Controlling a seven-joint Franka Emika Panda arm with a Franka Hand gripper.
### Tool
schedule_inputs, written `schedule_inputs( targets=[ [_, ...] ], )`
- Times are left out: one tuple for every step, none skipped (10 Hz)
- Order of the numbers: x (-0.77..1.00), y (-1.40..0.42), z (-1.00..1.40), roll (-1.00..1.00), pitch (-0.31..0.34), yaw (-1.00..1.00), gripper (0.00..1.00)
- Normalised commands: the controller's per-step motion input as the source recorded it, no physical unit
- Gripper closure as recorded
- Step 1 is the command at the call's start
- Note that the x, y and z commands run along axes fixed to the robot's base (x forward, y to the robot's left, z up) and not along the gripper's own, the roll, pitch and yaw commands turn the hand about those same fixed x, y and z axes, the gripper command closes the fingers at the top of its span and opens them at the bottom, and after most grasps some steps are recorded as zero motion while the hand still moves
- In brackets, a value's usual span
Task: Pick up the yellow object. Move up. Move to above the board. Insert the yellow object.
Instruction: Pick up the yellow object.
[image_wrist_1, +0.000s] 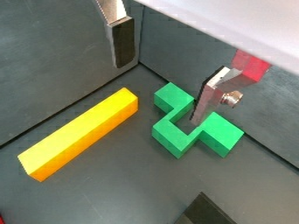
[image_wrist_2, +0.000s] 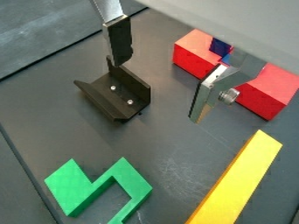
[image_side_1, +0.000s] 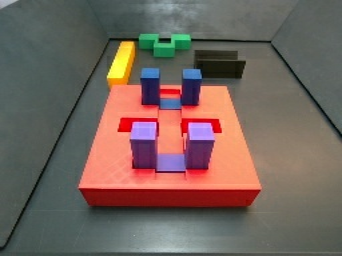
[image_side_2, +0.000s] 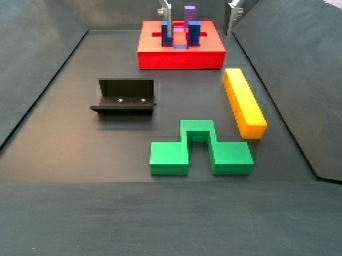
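The yellow object (image_wrist_1: 79, 131) is a long yellow-orange bar lying flat on the dark floor, beside the green notched block (image_wrist_1: 193, 127). It also shows in both side views (image_side_1: 122, 62) (image_side_2: 243, 100). The board (image_side_1: 167, 150) is a red slab with blue and purple posts, apart from the bar, and it shows in a side view (image_side_2: 181, 55) and a wrist view (image_wrist_2: 268, 87). My gripper (image_wrist_1: 166, 70) hangs open and empty above the floor, with nothing between the fingers (image_wrist_2: 121, 39). It stands over the floor between the bar, the green block and the fixture.
The green notched block (image_side_2: 201, 150) lies next to the bar. The dark fixture (image_wrist_2: 114, 94) stands on the floor (image_side_2: 124, 97) between the board and the green block. Grey walls enclose the floor on all sides.
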Motion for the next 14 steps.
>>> schedule_inputs(
  targets=[
    [0.0,-0.03,0.0,0.0,0.0,0.0,0.0],
    [0.05,-0.09,0.0,0.0,0.0,-0.02,0.0],
    [0.13,-0.15,0.0,0.0,0.0,-0.09,0.0],
    [0.03,-0.14,-0.05,-0.01,0.0,-0.01,0.0],
    [0.0,-0.15,-0.08,0.0,0.0,0.0,0.0],
    [0.0,-0.15,-0.1,0.0,0.0,0.0,0.0],
    [0.0,-0.13,-0.08,0.0,0.0,0.0,0.0],
    [0.0,-0.12,-0.05,0.0,0.0,0.0,0.0],
    [0.0,-0.13,-0.05,0.0,0.0,0.0,0.0],
    [-0.01,-0.18,-0.07,0.0,-0.016,0.0,0.0],
    [-0.05,-0.27,-0.13,0.01,-0.037,0.0,0.0],
    [-0.14,-0.33,-0.25,0.0,-0.066,0.04,0.0],
    [-0.24,-0.36,-0.37,0.0,-0.09,0.06,0.0],
    [-0.4,-0.31,-0.47,0.0,-0.094,0.13,0.0]
  ],
)
